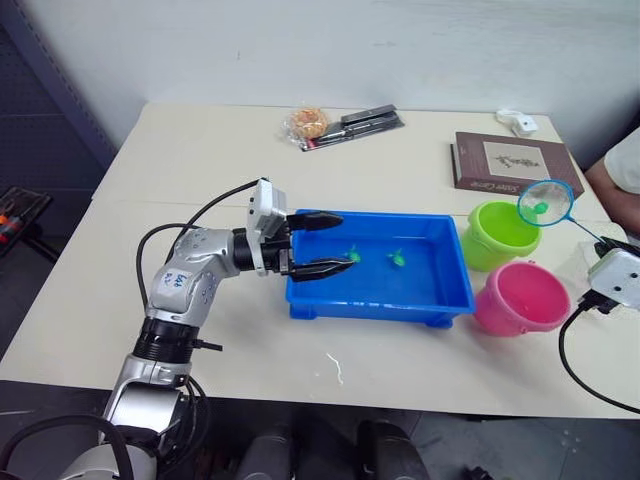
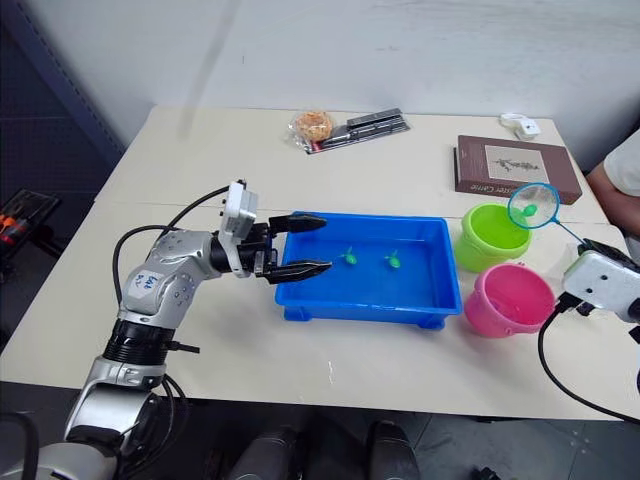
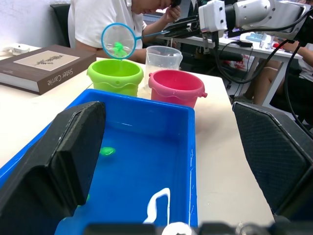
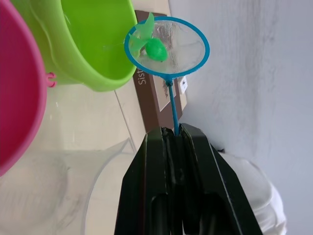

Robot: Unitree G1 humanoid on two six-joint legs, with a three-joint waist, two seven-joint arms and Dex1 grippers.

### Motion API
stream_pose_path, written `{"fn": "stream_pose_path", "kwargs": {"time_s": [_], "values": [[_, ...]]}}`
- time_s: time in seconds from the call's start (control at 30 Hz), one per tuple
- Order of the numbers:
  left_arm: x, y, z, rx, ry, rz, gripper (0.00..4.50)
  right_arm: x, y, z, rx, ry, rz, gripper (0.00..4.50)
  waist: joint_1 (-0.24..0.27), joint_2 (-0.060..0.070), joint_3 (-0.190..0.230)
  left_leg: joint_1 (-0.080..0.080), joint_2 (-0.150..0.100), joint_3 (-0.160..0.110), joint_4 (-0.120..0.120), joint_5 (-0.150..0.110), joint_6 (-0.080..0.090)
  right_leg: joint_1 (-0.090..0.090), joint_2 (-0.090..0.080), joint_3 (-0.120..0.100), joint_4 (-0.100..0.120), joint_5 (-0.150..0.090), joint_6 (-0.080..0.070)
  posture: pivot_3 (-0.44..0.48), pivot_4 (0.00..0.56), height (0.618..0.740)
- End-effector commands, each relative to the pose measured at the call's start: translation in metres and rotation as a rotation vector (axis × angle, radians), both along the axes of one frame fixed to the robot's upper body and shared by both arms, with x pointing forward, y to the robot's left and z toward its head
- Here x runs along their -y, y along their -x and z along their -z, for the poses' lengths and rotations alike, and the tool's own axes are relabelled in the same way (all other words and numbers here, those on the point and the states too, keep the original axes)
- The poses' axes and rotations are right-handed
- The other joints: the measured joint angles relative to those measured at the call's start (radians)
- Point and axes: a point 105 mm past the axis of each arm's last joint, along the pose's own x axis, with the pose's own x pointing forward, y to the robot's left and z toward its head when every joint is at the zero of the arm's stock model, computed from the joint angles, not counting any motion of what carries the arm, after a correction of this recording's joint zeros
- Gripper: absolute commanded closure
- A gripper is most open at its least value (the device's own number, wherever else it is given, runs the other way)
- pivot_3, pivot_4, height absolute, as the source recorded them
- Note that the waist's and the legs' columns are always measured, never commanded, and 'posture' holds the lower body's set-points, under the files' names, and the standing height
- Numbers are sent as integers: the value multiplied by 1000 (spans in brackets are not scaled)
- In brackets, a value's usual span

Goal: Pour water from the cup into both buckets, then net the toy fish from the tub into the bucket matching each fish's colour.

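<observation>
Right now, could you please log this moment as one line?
right pincer: holds net, green fish inside | over green bucket | left pincer: open at tub

Bright blue tub, lime-green bucket, pink bucket, green fish in blue-rimmed net.

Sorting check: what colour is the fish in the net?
Green: the small plastic fish in the round blue-rimmed net, clearest in the right wrist view.
</observation>
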Motion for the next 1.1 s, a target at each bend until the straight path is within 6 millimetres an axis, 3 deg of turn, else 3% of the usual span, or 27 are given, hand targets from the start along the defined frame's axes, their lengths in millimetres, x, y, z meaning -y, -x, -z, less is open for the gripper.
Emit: {"fn": "stream_pose_path", "kwargs": {"time_s": [0.03,0.1,0.3,0.57,0.8,0.93,1.1], "values": [[2,2,-10,54,7,7,52,-5,0,-13,49,186,-45,4500,1,0,0,0,0,0,0,0,0,0,0,0,0,0,0,0,150,738],[2,2,-8,56,6,3,52,-11,1,-12,68,356,-88,4500,1,0,0,0,0,0,0,0,0,0,0,0,0,0,0,0,150,738],[5,2,-6,62,0,5,52,-10,0,4,68,477,-137,4500,-2,0,0,0,0,1,-1,0,0,0,0,1,-1,0,0,0,150,738],[7,3,-6,69,-2,10,52,6,-1,-5,144,524,-84,4500,-4,0,0,0,0,1,-1,0,0,0,0,1,-1,0,0,0,150,738],[3,0,-8,73,-8,-14,52,-3,-5,-22,212,493,-103,4500,-9,0,0,0,0,1,-1,0,0,0,1,1,-1,0,0,0,150,738],[-8,-2,-7,77,-33,-36,52,-4,-2,-13,175,515,-121,4500,-10,0,0,0,0,1,-1,0,0,0,1,1,-1,0,0,0,150,738],[-7,-1,-7,76,-31,-33,52,-1,-5,-12,164,516,-96,4500,-9,0,0,0,0,1,-1,0,0,0,0,1,-1,0,0,0,150,738]]}}
